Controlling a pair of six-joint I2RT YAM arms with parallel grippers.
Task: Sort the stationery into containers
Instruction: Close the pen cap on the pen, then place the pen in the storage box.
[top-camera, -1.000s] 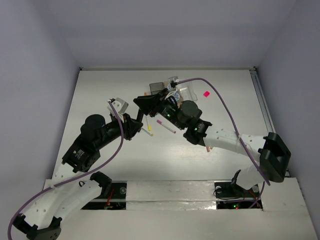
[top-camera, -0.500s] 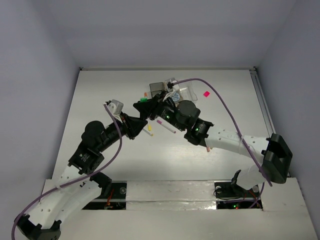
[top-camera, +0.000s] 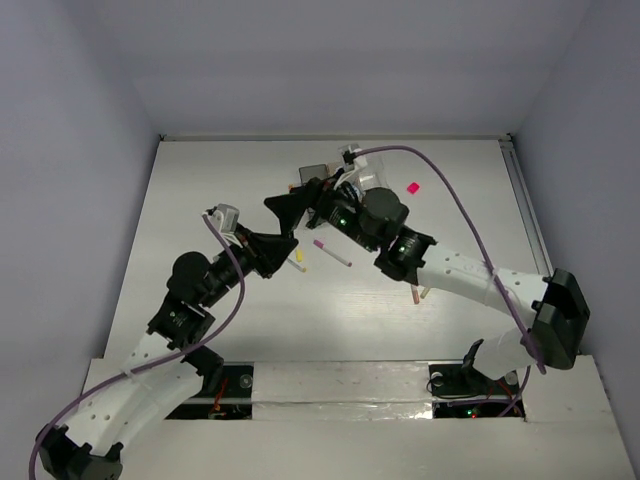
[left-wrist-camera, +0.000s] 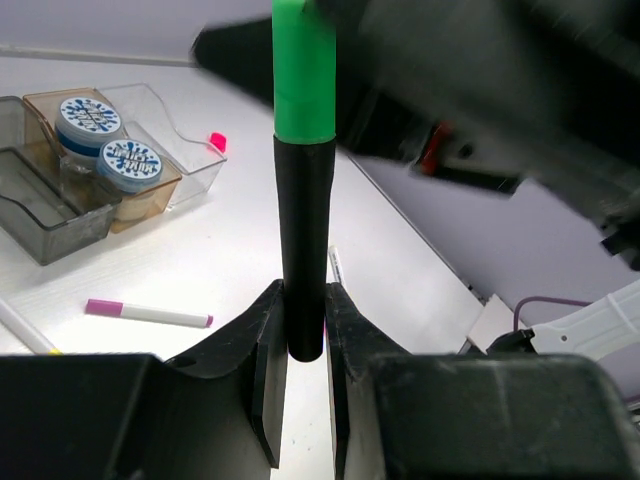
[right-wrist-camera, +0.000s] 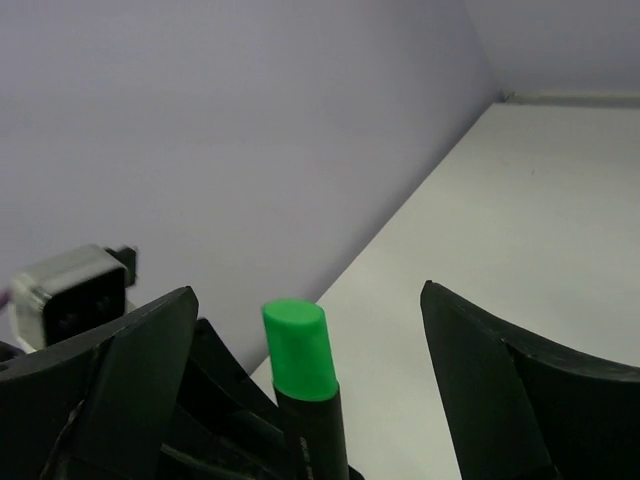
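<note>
Between the right jaws, spread wide, the left jaws clamp a green-capped marker, bins beyond.

The fingers of the right gripper, set narrowly a second ago, have been spread wide. They are now seen standing apart on either side of the cap of the green-capped black marker, so that the marker is gripped by the left gripper alone. In the top view the tip of the left gripper has been shifted a little to the right, the elbow of the left arm has been drawn back towards the near edge of the surface, and the right arm has been moved slightly towards the far edge.
</note>
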